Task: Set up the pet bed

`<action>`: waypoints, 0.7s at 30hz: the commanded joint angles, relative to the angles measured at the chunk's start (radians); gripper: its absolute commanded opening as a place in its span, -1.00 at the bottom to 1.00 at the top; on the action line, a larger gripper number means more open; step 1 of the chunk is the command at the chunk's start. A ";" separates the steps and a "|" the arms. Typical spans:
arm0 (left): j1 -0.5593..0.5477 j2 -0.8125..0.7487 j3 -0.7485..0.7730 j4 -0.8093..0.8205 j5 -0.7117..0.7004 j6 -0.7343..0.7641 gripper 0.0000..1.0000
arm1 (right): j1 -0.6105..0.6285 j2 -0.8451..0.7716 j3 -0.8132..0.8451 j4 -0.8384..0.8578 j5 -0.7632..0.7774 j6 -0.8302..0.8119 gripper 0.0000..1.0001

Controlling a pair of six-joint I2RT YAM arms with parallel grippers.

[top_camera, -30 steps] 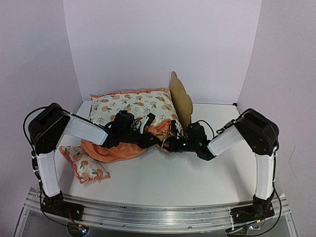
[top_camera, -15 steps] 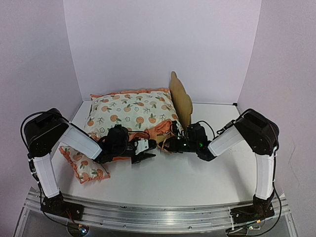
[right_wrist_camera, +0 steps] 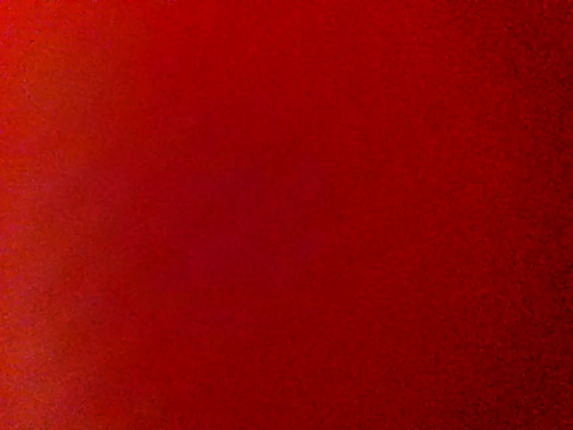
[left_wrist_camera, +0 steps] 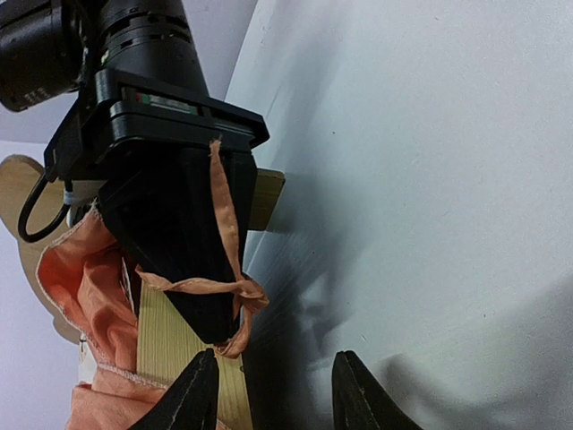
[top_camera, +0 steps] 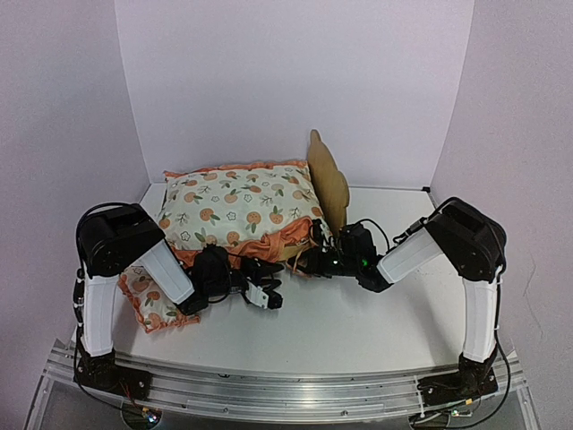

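Note:
The pet bed stands at the back middle, its plywood headboard (top_camera: 328,184) upright on the right end. The fruit-print mattress cushion (top_camera: 237,206) lies on it and hides the base. My left gripper (top_camera: 267,296) is open and empty, low over the table in front of the bed; its view (left_wrist_camera: 273,390) shows a plywood rail (left_wrist_camera: 166,336) and the orange ruffle (left_wrist_camera: 81,287). My right gripper (top_camera: 309,262) is in front of the rail at the bed's near right corner, with an orange tie (left_wrist_camera: 224,287) draped over it. The right wrist view is all red; its jaws are hidden.
The small fruit-print pillow (top_camera: 150,300) lies on the table at the front left, beside my left arm. White walls close the table at the back and on both sides. Bare table top (top_camera: 358,322) lies in front of the bed.
My left arm has pulled back off the cushion towards the front left and lowered to the table. The orange ruffle is still bunched along the bed. The right arm has not moved.

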 commanded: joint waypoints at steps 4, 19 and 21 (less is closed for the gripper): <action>0.019 0.063 0.089 0.113 0.029 0.113 0.00 | -0.002 -0.047 0.003 0.024 -0.004 0.006 -1.00; 0.018 0.131 0.158 0.128 0.020 0.095 -0.27 | -0.003 -0.042 0.014 0.025 -0.024 0.011 -1.00; 0.018 0.134 0.169 0.131 0.014 0.086 -0.32 | -0.002 -0.042 0.012 0.025 -0.025 0.012 -1.00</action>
